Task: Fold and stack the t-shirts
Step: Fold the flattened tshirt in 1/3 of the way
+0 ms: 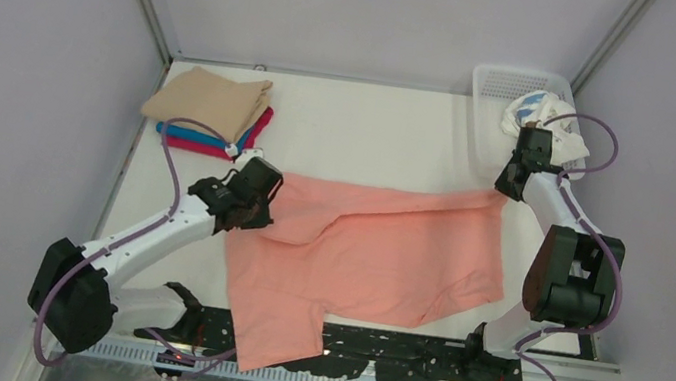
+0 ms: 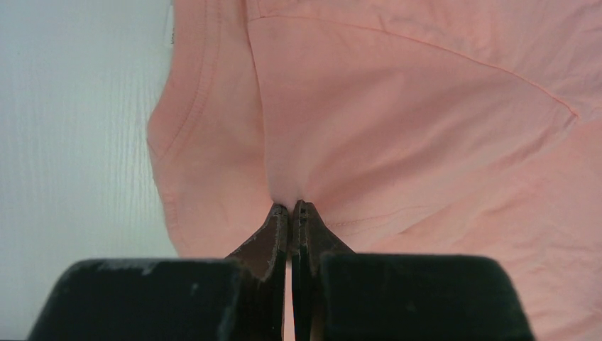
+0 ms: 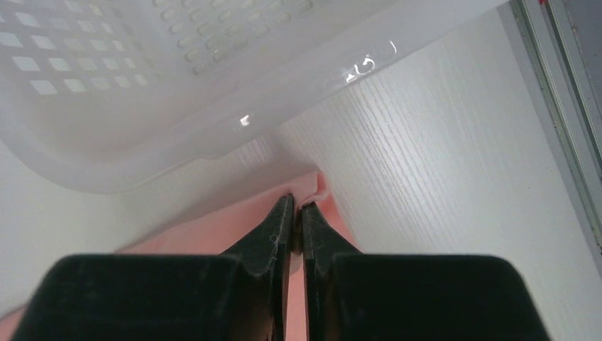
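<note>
The soft, matte salmon shirt point(image 1: 375, 257) lies spread and lightly creased on the white wood-grain table point(image 1: 364, 124), one sleeve drooping over the near edge, with the folded tan, blue and magenta stack point(image 1: 209, 111) at far left. The left gripper point(image 2: 292, 208) is clenched on a puckered pinch of cloth — the right gripper point(image 3: 298, 202) likewise nips a far corner, just beside the perforated plastic basket point(image 3: 142, 85).
</note>
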`<state>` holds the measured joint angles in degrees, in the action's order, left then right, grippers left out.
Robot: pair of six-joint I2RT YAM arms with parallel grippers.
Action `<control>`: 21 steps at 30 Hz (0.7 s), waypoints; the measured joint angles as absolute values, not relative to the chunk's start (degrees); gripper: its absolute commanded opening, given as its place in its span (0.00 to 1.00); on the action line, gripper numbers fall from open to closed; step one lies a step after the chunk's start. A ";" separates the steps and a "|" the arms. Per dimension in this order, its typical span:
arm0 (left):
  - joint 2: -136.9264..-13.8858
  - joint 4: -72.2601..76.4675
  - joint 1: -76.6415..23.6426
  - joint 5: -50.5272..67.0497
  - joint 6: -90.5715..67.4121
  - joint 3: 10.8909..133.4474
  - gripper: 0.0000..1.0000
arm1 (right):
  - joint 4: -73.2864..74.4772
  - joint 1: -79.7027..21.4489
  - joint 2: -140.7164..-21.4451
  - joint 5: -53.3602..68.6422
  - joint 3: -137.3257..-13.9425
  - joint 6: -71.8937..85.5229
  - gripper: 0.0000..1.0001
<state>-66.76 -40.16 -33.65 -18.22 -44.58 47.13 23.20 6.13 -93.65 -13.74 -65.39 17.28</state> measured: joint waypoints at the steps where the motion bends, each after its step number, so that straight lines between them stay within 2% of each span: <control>1: -67.05 -40.18 -33.65 -18.09 -44.56 47.07 0.00 | 24.01 6.13 -93.65 -14.02 -65.45 17.23 0.16; 3: -67.42 -40.14 -33.65 -17.93 -44.56 46.87 0.00 | 25.78 6.13 -93.65 -15.00 -65.65 17.17 0.22; 4: -67.57 -40.10 -33.65 -17.87 -44.56 46.65 0.00 | 26.59 6.13 -93.65 -15.66 -65.71 17.10 0.29; 5: -67.66 -40.10 -33.65 -17.69 -44.56 46.46 0.00 | 27.44 6.13 -93.65 -16.38 -65.80 17.06 0.42; 7: -68.03 -40.03 -33.65 -16.93 -44.40 46.09 0.00 | 28.73 6.13 -93.65 -17.58 -65.80 17.28 0.53; 10: -69.08 -39.97 -33.65 -15.92 -44.27 46.04 0.00 | 29.58 6.13 -93.65 -18.61 -65.76 16.93 0.56; 11: -69.49 -39.99 -33.65 -15.70 -44.14 46.02 0.07 | 29.61 6.13 -93.62 -18.90 -65.67 16.93 0.57; 12: -69.91 -40.03 -33.65 -15.53 -43.99 45.93 0.26 | 29.78 6.13 -93.58 -19.16 -65.60 16.88 0.60; 13: -70.24 -40.21 -33.65 -15.40 -43.72 45.91 0.55 | 29.93 6.13 -93.58 -19.33 -65.56 16.88 0.63; 15: -71.11 -41.04 -33.65 -15.05 -41.95 45.91 0.93 | 30.30 6.13 -93.47 -19.66 -65.54 17.02 0.72; 16: -71.44 -41.58 -33.65 -14.70 -41.34 45.91 0.99 | 30.33 6.13 -93.21 -19.73 -65.39 17.10 0.81; 18: -71.79 -43.05 -33.65 -14.11 -40.10 45.95 1.00 | 30.41 6.13 -91.98 -19.90 -64.73 17.41 0.95; 21: -71.46 -44.93 -33.65 -13.21 -38.52 46.33 1.00 | 30.02 6.11 -88.36 -19.51 -62.96 17.19 0.98</control>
<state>-71.46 -44.93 -33.65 -13.21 -38.52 46.33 30.02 6.11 -88.36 -19.51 -62.96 17.19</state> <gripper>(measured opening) 0.992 0.947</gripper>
